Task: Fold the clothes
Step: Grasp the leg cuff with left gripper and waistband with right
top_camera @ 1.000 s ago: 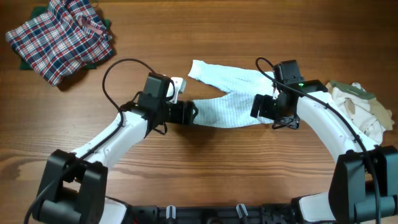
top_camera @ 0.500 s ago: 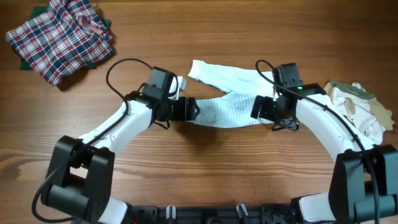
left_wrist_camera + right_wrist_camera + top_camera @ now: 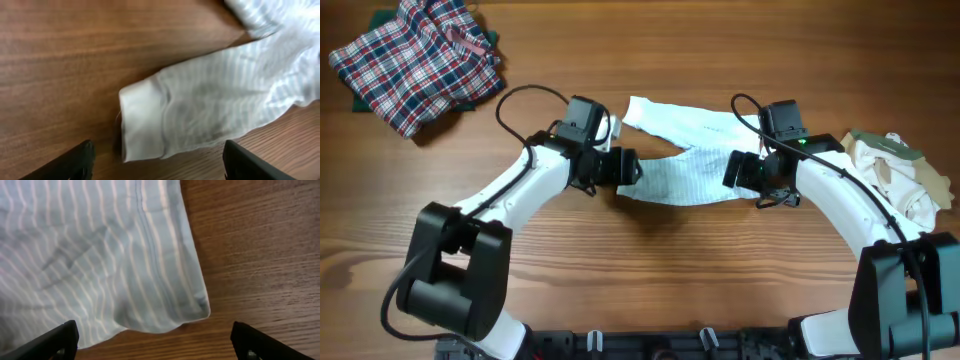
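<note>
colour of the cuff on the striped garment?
The cuff is plain white, unstriped; shows best in the left wrist view.

the table (image 3: pixel 650 40) is brown wood with long straight grain and a smooth, low satin sheen, and at its middle lies the striped garment (image 3: pixel 685 178), a thin, soft, matt cloth, lightly creased, with fine pale blue and white stripes, a stitched seam and a plain white cuff (image 3: pixel 142 122). at ten o'clock the plaid garment (image 3: pixel 415 65) is rumpled woven matt cloth, and at three o'clock the cream and tan garments (image 3: pixel 900 175) are soft dull cloth too. the arms (image 3: pixel 510 207) wear smooth, faintly glossy white plastic shells with matt black joints, and the left gripper (image 3: pixel 161 165) and right gripper (image 3: pixel 157 339) show dull black fingers.
</note>
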Action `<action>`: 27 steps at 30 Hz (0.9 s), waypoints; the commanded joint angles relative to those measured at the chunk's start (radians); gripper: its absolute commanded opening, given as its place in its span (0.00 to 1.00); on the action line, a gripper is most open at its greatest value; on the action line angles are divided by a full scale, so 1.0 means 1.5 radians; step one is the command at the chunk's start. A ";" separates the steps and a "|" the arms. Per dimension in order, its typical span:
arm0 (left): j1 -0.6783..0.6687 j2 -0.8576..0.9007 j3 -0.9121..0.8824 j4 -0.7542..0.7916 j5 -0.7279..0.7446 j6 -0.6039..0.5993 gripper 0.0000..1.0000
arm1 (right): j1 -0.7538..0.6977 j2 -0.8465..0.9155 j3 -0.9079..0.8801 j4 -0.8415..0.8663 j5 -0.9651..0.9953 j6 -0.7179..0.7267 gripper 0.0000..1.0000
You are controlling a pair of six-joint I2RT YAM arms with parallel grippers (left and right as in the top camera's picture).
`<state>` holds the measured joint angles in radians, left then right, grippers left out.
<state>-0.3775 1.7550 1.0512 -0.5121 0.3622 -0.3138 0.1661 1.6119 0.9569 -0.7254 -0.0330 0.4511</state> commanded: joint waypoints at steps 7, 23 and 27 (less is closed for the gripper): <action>-0.034 0.008 0.018 -0.023 -0.063 -0.046 0.79 | -0.046 0.025 -0.003 0.019 0.017 -0.005 0.98; -0.034 0.069 0.038 -0.039 -0.060 -0.064 0.78 | -0.054 0.051 -0.003 0.032 -0.026 -0.042 1.00; -0.036 0.069 0.038 -0.036 -0.050 -0.064 0.77 | -0.054 0.084 -0.003 0.044 -0.026 -0.039 0.98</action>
<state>-0.4274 1.8427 1.0843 -0.5705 0.2779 -0.4004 0.0887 1.7008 0.9569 -0.6701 -0.0559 0.3992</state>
